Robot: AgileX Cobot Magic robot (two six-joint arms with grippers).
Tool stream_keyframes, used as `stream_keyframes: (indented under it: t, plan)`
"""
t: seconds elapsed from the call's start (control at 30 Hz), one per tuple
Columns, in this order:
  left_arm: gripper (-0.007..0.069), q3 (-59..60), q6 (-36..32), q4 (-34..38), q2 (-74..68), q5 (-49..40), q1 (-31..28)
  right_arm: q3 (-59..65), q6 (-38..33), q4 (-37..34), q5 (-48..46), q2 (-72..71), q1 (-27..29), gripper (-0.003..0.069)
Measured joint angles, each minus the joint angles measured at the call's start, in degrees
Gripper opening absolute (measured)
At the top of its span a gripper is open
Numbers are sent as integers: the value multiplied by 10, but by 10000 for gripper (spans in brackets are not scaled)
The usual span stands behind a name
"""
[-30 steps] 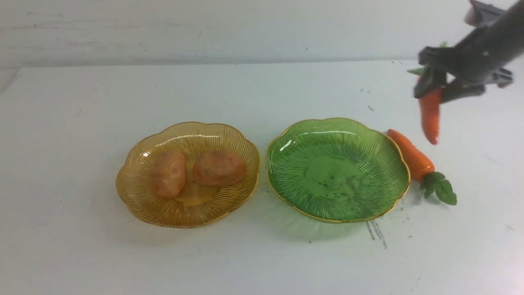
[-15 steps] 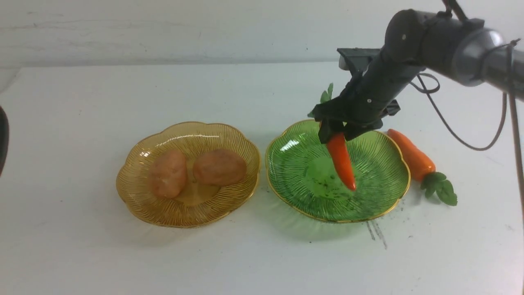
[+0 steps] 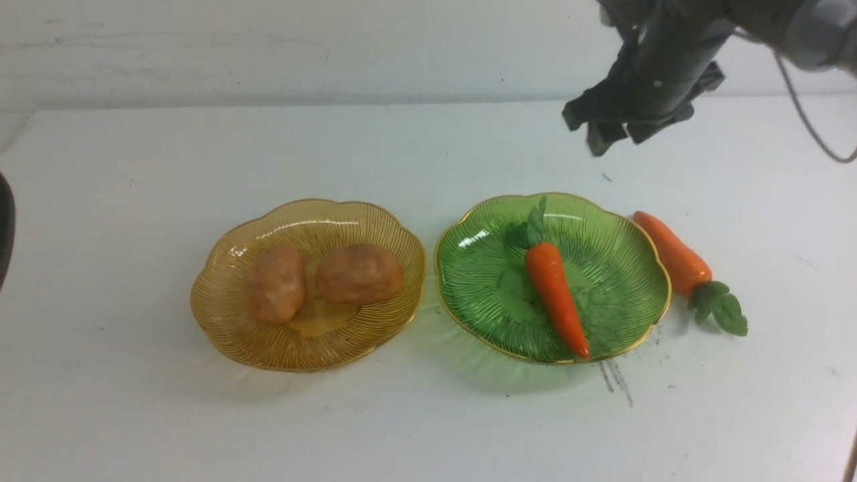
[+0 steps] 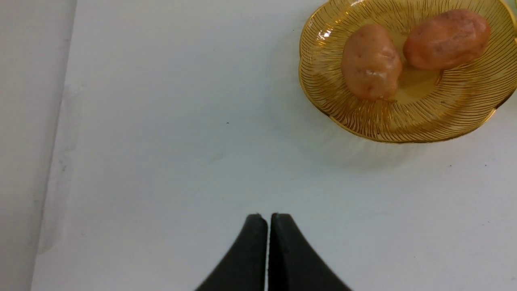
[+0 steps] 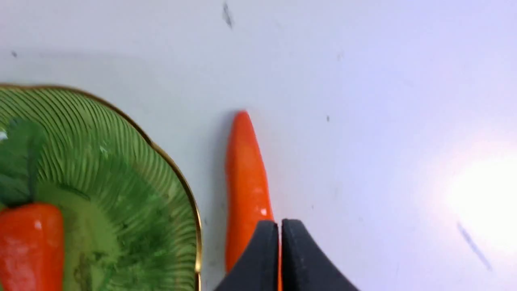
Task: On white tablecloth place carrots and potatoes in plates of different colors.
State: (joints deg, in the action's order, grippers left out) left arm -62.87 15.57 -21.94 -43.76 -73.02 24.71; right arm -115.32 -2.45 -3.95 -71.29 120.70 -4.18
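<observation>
Amber ribbed plastic plate [image 3: 221, 335], left, holds two lumpy brown potatoes [image 3: 273, 283]; green ribbed plastic plate [image 3: 469, 314], right, holds one orange carrot [image 3: 556, 298]; second carrot [image 3: 673, 254] lies just right of it.

Dark grey arm [image 3: 673, 63]; cable [image 3: 810, 130]; black right gripper [image 5: 279, 222]

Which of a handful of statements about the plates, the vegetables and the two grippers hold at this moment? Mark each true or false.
1. Both potatoes lie in the amber plate. True.
2. Both carrots lie in the green plate. False: one lies in it; the other lies on the white tablecloth beside the plate, on the robot's right.
3. The right gripper is shut and empty. True.
4. The left gripper stands open. False: its jaws are shut.
</observation>
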Motion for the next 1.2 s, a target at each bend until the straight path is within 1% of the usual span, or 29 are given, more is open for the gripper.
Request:
stream_keyframes:
  t: [0.1, 0.17, 0.23, 0.4, 0.53, 0.63, 0.77, 0.83, 0.9, 0.93, 1.07, 1.13, 1.2]
  plan:
    - [-4, 0, 0, 0, 0, 0, 0, 61, -41, -46, 0, 2, 22, 29]
    - [-4, 0, 0, 0, 0, 0, 0, 84, -64, -56, 0, 7, 22, 75]
    - [-4, 0, 0, 0, 0, 0, 0, 103, -81, -63, -1, 17, 21, 138]
    - [-4, 0, 0, 0, 0, 0, 0, 106, -86, -66, 2, 41, 18, 312]
    - [-4, 0, 0, 0, 0, 0, 0, 106, -86, -65, 4, 56, 16, 411]
    - [-4, 0, 0, 0, 0, 0, 0, 106, -86, -64, 6, 64, 16, 462]
    - [-4, 0, 0, 0, 0, 0, 0, 106, -86, -62, 7, 85, 16, 477]
    - [-4, 0, 0, 0, 0, 0, 0, 106, -80, -58, 8, 91, 16, 441]
    - [-4, 0, 0, 0, 0, 0, 0, 106, -72, -48, 8, 92, 16, 358]
    - [-4, 0, 0, 0, 0, 0, 0, 106, -70, -44, 8, 92, 16, 351]
    - [-4, 0, 0, 0, 0, 0, 0, 100, -55, -22, 8, 91, 17, 356]
    - [-4, 0, 0, 0, 0, 0, 0, 91, -18, -9, 8, 81, 19, 357]
    - [-4, 0, 0, 0, 0, 0, 0, 79, 6, -11, 8, 51, 22, 357]
